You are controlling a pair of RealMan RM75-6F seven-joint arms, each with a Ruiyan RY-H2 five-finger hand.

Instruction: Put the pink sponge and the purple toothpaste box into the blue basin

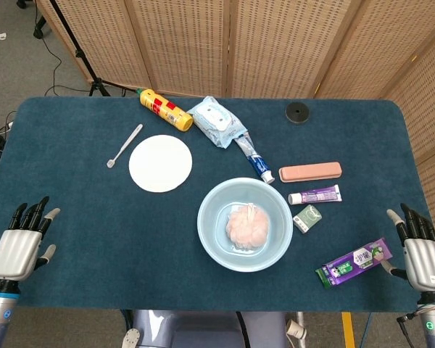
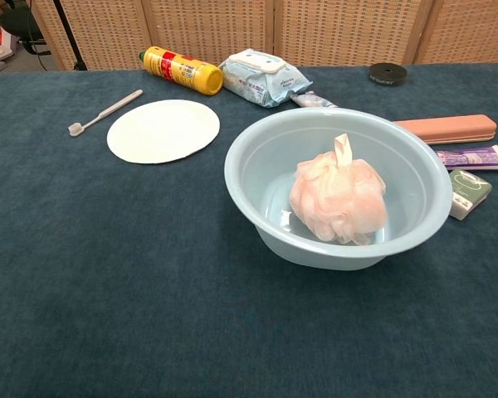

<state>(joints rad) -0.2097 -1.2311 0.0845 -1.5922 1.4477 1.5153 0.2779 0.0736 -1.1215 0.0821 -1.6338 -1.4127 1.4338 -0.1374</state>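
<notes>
The pink sponge (image 1: 246,226) (image 2: 339,201) lies inside the blue basin (image 1: 212,230) (image 2: 257,157) near the table's front middle. The purple toothpaste box (image 1: 354,262) lies flat on the cloth at the front right, outside the basin; the chest view does not show it. My right hand (image 1: 423,250) hovers just right of the box with its fingers spread and nothing in it. At the table's front left corner my left hand (image 1: 20,243) is open and empty too. Neither hand appears in the chest view.
A white plate (image 1: 160,163), a toothbrush (image 1: 125,145), a yellow bottle (image 1: 165,109), a wipes pack (image 1: 216,121) and a toothpaste tube lie behind the basin. Right of it are a pink case (image 1: 309,172), a small purple tube (image 1: 315,195) and a green box (image 1: 307,217).
</notes>
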